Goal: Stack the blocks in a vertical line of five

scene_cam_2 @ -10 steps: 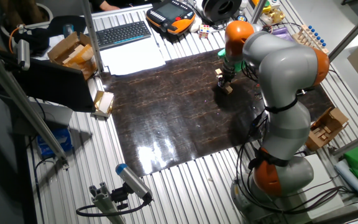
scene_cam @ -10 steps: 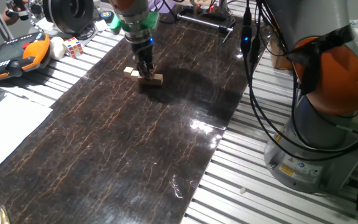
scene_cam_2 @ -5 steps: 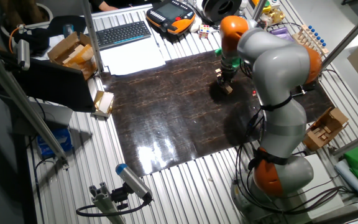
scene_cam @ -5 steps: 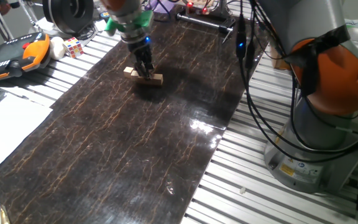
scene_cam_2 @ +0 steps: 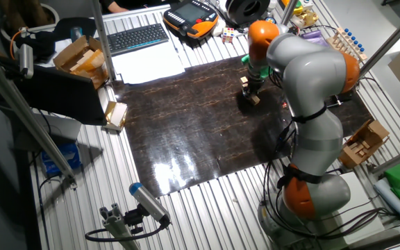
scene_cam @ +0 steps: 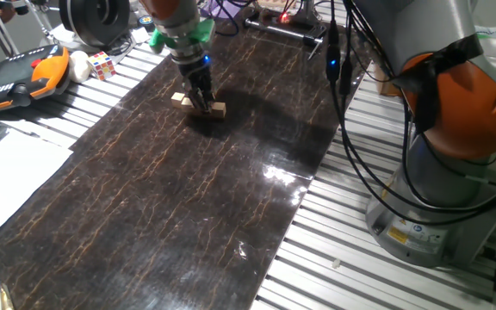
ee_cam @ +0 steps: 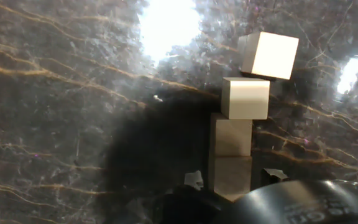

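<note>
Several light-tan wooden blocks lie flat on the dark marbled mat (scene_cam: 188, 198) in a rough line. In the hand view the far block (ee_cam: 269, 55) sits slightly askew, then a second block (ee_cam: 245, 98), a third block (ee_cam: 232, 137), and the nearest block (ee_cam: 232, 163). My gripper (ee_cam: 232, 178) is low over the mat and straddles the nearest block, with a narrow gap at each fingertip (ee_cam: 193, 180). In one fixed view the gripper (scene_cam: 203, 105) stands among the blocks (scene_cam: 218, 109). In the other fixed view the gripper (scene_cam_2: 251, 96) covers part of the row (scene_cam_2: 255, 99).
A Rubik's cube (scene_cam: 102, 65) and an orange teach pendant (scene_cam: 15, 77) lie on the slatted table left of the mat. White paper (scene_cam: 7, 172) and a keyboard (scene_cam_2: 137, 38) lie nearer the camera. The arm's base (scene_cam: 446, 172) and hanging cables (scene_cam: 351, 86) stand to the right.
The gripper stays low at the blocks and shifts only slightly; the arm's upper links have swung a little. The blocks look nearly unmoved.
</note>
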`<state>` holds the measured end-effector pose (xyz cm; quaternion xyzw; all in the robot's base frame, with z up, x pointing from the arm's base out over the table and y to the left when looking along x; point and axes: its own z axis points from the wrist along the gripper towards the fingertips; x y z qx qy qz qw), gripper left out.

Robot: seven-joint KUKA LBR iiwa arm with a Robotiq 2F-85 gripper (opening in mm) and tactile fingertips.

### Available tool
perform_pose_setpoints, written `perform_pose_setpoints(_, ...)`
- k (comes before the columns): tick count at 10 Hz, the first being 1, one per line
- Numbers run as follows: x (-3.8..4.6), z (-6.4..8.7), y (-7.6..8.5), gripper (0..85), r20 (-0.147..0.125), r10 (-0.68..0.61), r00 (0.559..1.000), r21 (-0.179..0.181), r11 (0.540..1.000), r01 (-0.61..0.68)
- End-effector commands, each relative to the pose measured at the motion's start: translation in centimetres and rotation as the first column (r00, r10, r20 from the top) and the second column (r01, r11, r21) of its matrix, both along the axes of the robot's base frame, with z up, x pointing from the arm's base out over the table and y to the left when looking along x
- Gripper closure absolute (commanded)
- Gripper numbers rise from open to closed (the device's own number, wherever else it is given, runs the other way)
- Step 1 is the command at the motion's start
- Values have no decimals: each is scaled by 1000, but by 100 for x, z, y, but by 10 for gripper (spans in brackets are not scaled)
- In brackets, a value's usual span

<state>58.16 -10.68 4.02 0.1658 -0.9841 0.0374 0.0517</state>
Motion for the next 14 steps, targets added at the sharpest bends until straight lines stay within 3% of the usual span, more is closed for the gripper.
perform_pose_setpoints(1, 2, -6, -2, 360, 0, 0, 1000, -3, 1000, 0)
perform_pose_setpoints(4, -28, -1, -25, 453, -33, 6, 999, 2, 1000, -6)
perform_pose_setpoints(7, -43, 25, -25, 523, -38, 12, 999, 2, 1000, -12)
perform_pose_setpoints(8, -37, 61, -20, 497, -26, 13, 1000, -7, 1000, -13)
perform_pose_setpoints(11, -3, 238, 20, 493, -38, -7, 999, 3, 1000, 7)
perform_pose_setpoints(14, -82, 423, 29, 493, -62, -19, 998, -9, 1000, 18)
